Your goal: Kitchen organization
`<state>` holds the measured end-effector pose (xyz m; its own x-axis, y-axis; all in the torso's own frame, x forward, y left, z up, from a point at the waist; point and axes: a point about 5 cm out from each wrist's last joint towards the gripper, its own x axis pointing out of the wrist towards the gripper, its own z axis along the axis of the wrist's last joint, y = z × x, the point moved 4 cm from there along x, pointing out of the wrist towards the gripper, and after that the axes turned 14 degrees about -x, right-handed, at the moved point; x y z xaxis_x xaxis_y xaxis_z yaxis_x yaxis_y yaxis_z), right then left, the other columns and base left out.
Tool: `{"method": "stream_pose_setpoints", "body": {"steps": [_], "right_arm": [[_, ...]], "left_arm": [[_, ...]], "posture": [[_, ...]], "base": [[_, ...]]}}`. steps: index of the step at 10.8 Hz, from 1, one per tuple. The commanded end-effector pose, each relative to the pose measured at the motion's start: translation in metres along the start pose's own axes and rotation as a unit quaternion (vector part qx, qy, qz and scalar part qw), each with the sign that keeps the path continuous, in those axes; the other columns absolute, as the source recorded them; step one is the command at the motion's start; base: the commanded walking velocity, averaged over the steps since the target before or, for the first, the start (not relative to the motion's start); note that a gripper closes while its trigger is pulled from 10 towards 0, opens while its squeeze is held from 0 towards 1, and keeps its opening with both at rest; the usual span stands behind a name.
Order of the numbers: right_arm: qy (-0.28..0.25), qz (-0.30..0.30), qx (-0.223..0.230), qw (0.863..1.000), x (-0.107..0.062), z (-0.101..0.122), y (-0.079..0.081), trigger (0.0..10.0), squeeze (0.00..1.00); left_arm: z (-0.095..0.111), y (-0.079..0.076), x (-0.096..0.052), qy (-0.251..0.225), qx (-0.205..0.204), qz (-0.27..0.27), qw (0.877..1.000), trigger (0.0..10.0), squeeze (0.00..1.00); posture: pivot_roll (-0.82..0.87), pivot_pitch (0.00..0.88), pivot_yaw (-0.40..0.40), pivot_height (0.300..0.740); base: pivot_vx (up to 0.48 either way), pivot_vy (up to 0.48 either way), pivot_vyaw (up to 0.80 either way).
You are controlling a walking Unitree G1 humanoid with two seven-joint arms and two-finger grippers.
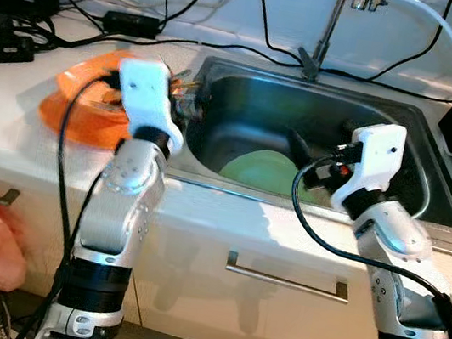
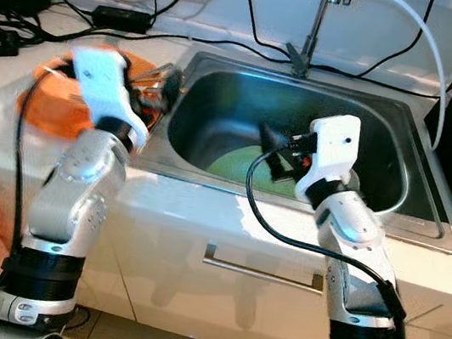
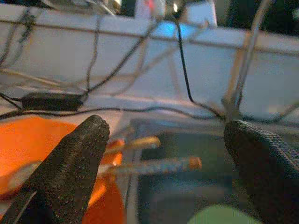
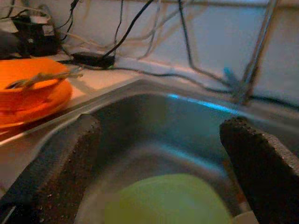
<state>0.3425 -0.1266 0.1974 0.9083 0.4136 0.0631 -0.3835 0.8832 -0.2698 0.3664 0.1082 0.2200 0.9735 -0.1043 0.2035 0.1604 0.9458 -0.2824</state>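
No legible text or labels

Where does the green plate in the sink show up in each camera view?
Left eye: green plate on the sink floor, beside the right gripper.
Right eye, lower sink.
Left wrist: sliver at the bottom edge.
Right wrist: bottom centre.
Shared landmark: faucet.

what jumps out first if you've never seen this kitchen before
The bright orange bowl on the white counter left of the steel sink, with utensil handles poking out toward the basin. The left gripper hangs open beside it. In the sink lies a pale green plate, with the open right gripper above it.
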Motion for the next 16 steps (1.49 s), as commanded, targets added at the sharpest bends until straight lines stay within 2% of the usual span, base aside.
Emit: {"method": "stream_pose_setpoints", "body": {"steps": [1, 3, 4, 5, 6, 8, 12, 16], "right_arm": [[0.008, 0.025, 0.021, 0.999, -0.004, -0.001, 0.008, 10.0, 0.0], [0.017, 0.053, 0.025, 0.998, -0.008, -0.003, 0.016, 10.0, 0.0], [0.022, 0.086, 0.036, 0.995, -0.012, -0.003, 0.026, 10.0, 0.0], [0.027, 0.119, 0.057, 0.991, -0.017, -0.003, 0.035, 10.0, 0.0], [0.031, 0.132, 0.06, 0.989, -0.022, -0.003, 0.038, 10.0, 0.0], [0.032, 0.147, 0.07, 0.986, -0.028, -0.001, 0.042, 10.0, 0.0], [0.031, 0.154, 0.072, 0.985, -0.028, 0.003, 0.045, 10.0, 0.0], [0.031, 0.151, 0.07, 0.986, -0.03, 0.004, 0.045, 10.0, 0.0]], "left_arm": [[-0.009, -0.005, 0.0, 0.016, 0.018, -0.024, 0.999, 10.0, 0.0], [-0.015, -0.006, 0.0, 0.026, 0.049, -0.048, 0.997, 10.0, 0.0], [-0.017, -0.005, 0.003, 0.025, 0.095, -0.065, 0.993, 10.0, 0.0], [-0.018, -0.003, 0.006, 0.028, 0.123, -0.074, 0.989, 10.0, 0.0], [-0.014, 0.0, 0.01, 0.015, 0.162, -0.087, 0.983, 10.0, 0.0], [-0.006, 0.009, 0.019, -0.009, 0.21, -0.085, 0.974, 10.0, 0.0], [-0.005, 0.025, 0.037, -0.017, 0.244, -0.074, 0.967, 10.0, 0.0], [-0.008, 0.026, 0.044, -0.017, 0.264, -0.091, 0.96, 10.0, 0.0]], "posture": [[0.09, 0.053, -0.007, 0.74], [0.08, 0.063, -0.005, 0.74], [0.08, 0.068, -0.003, 0.74], [0.07, 0.07, 0.0, 0.74], [0.07, 0.074, 0.005, 0.74], [0.06, 0.076, 0.008, 0.74], [0.06, 0.076, 0.008, 0.74], [0.05, 0.084, 0.012, 0.74]], "base": [[0.0, 0.0, 0.0], [0.0, 0.0, 0.0], [0.0, 0.0, 0.0], [0.0, 0.0, 0.0], [0.0, 0.0, 0.0], [0.0, 0.0, 0.0], [0.0, 0.0, 0.0], [0.0, 0.0, 0.0]]}}
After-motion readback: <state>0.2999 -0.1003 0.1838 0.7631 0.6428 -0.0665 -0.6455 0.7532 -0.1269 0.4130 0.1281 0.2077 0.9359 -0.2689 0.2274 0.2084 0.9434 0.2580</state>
